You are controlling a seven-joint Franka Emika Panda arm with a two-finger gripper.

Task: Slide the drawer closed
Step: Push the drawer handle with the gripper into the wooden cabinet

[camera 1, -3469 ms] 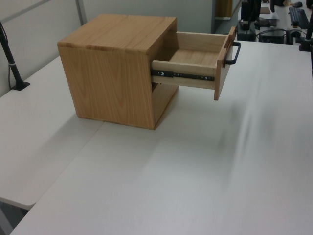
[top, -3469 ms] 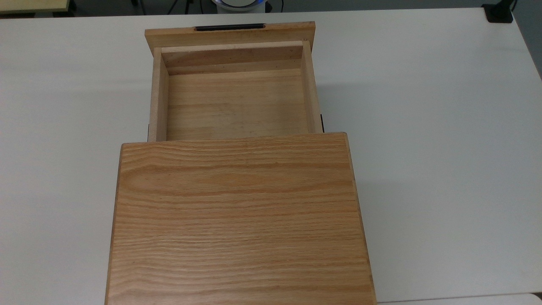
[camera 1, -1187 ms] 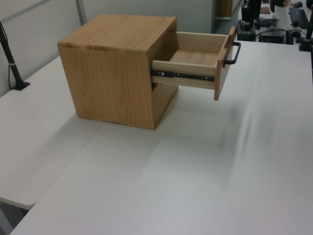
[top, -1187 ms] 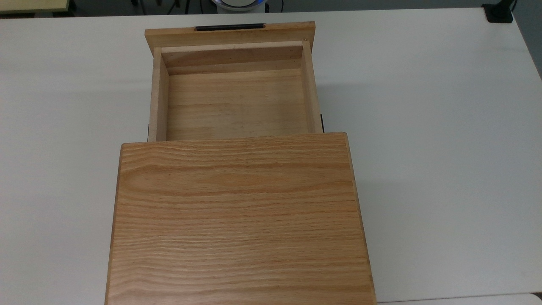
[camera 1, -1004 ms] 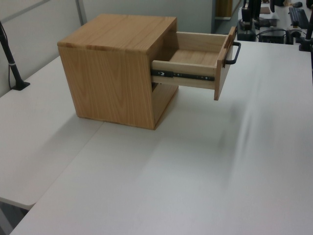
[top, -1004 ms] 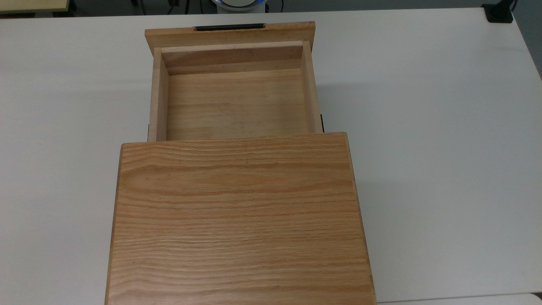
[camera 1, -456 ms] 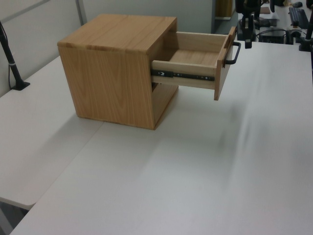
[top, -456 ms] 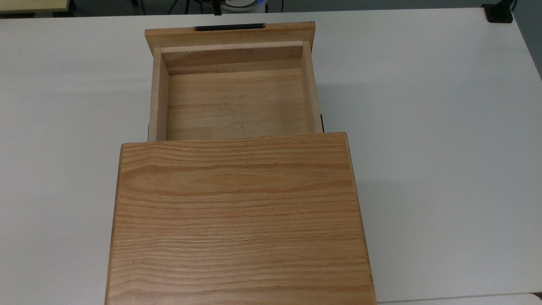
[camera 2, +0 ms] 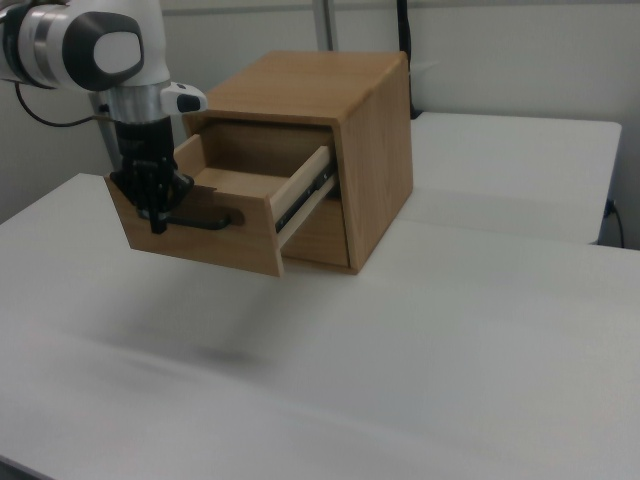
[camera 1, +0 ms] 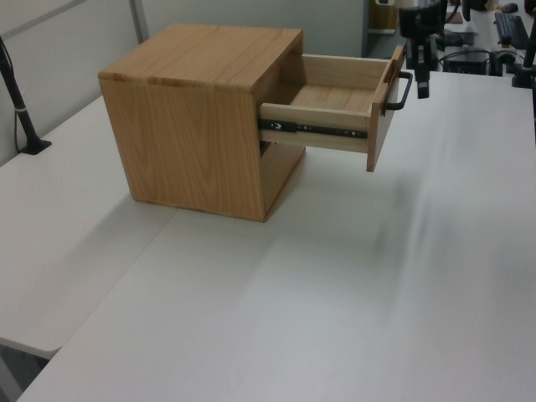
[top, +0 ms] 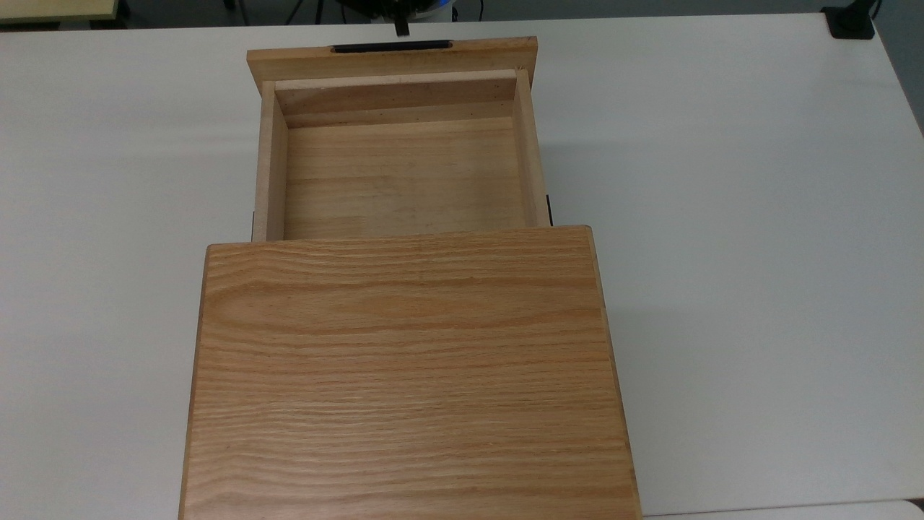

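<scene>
Clearly the drawer (top: 404,173) stands pulled well out of the cabinet (top: 408,375), hanging on its slides above the white table (top: 758,253). In the top view its floor and pale inner walls lie bare, while its rear part is hidden under the cabinet top. The handle (top: 392,48) shows there as a thin black strip along the front panel's outer edge; in the right view it is a dark bar (camera 2: 205,221) on the panel's face, its left end covered by the gripper (camera 2: 155,215).

The gripper hangs in front of the front panel, just beside the handle. In the left view it (camera 1: 421,79) points down at the handle's far end (camera 1: 400,92), close enough that touching and merely near cannot be told apart. In the top view a small black tip (top: 399,27) pokes in at the upper edge, the rest cut off by the frame.

Whether the fingers are spread or pressed together I cannot tell; they read as one dark mass.

A black slide rail (camera 1: 311,129) runs along the drawer's side in the left view. The arm (camera 2: 90,50) is cut off by the right view's left edge.
</scene>
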